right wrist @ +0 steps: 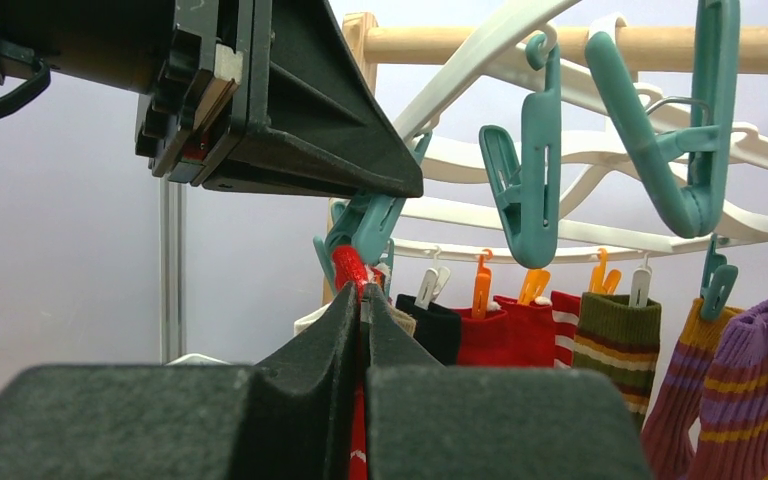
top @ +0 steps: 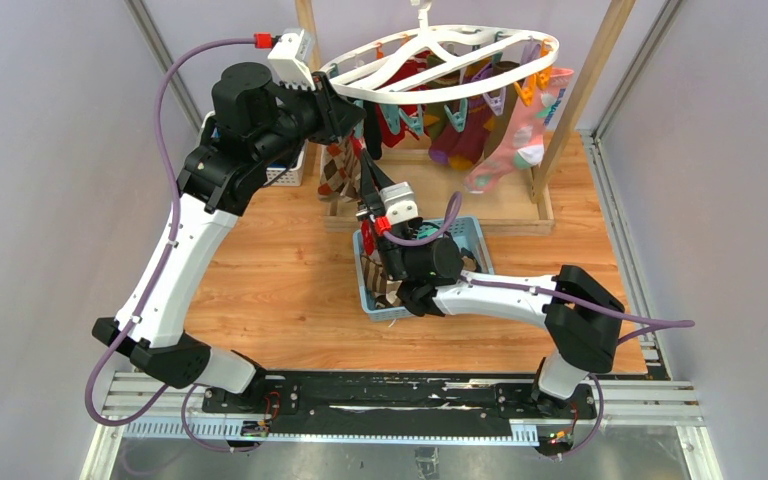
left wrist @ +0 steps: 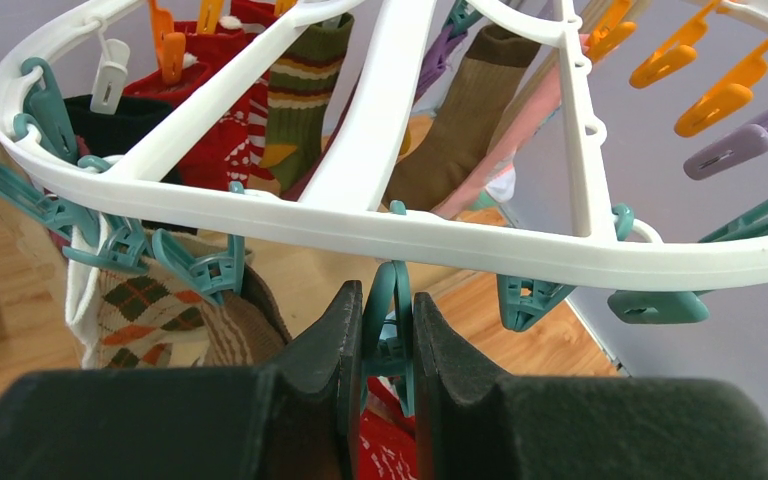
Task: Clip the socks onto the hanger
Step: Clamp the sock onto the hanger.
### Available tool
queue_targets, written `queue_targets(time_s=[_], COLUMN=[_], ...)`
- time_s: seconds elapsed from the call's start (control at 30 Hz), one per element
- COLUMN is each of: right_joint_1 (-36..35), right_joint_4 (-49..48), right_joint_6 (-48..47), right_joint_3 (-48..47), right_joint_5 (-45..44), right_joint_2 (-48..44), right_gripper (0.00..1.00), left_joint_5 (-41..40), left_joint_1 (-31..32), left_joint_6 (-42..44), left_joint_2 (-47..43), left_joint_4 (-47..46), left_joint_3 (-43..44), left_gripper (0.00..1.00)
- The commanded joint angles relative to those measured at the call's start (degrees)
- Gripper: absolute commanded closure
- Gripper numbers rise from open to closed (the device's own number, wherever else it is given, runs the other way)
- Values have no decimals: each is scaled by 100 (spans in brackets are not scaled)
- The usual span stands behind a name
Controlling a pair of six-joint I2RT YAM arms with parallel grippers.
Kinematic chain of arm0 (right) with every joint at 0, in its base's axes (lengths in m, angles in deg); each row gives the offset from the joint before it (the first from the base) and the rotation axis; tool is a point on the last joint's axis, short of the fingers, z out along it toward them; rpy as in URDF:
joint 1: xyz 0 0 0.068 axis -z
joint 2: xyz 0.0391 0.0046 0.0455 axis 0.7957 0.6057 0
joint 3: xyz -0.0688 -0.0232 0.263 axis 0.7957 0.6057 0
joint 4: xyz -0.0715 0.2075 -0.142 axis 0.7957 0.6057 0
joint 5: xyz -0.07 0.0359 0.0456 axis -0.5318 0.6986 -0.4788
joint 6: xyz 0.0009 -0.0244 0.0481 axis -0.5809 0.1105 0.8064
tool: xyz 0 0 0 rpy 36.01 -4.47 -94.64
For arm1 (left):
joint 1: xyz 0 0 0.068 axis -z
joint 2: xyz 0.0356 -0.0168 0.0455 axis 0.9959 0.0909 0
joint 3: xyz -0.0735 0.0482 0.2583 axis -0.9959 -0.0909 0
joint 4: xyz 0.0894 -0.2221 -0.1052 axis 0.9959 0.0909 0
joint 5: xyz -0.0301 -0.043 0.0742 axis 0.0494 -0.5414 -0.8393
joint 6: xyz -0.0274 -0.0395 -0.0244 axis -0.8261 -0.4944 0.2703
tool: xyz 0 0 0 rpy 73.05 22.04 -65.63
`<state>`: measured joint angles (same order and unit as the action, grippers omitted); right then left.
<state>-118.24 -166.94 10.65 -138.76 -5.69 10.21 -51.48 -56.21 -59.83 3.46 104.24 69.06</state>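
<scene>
Left gripper (left wrist: 388,312) squeezed narrow on a teal clip (left wrist: 391,280) dangling under the near rim of the hanger (left wrist: 360,225). Right gripper (right wrist: 363,300) pinched tight on a red sock (right wrist: 349,268), the sock's top edge raised to that clip's lower end. Both wrist views show sock meeting clip. Left wrist view shows a brown argyle sock (left wrist: 145,310) clipped just left. Top view: hanger hangs inside a wooden frame (top: 572,95), more socks (top: 515,140) along its far side, blue basket (top: 472,232) under the right arm, wooden table (top: 280,270), pale walls (top: 50,150) around.
</scene>
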Motion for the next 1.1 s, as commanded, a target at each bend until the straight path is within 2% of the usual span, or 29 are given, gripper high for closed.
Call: queue_targets(time_s=[0.0, 0.5, 0.73, 1.07], right_joint_1=[-73, -121, -172, -137], right_joint_4=[-435, -326, -360, -159], right_joint_6=[-82, 119, 173, 391], right_joint_3=[-16, 133, 565, 166], right_joint_5=[-103, 38, -265, -69], right_joint_2=[-4, -259, -469, -398], right_gripper=[100, 100, 100, 100], left_joint_5=[-116, -207, -272, -284], left_joint_1=[-37, -37, -37, -37], left_joint_6=[-14, -81, -70, -103], left_joint_2=[-173, -121, -83, -71], left_joint_4=[251, 261, 256, 233], left_joint_3=[-82, 49, 115, 77], left_gripper=[98, 98, 98, 98])
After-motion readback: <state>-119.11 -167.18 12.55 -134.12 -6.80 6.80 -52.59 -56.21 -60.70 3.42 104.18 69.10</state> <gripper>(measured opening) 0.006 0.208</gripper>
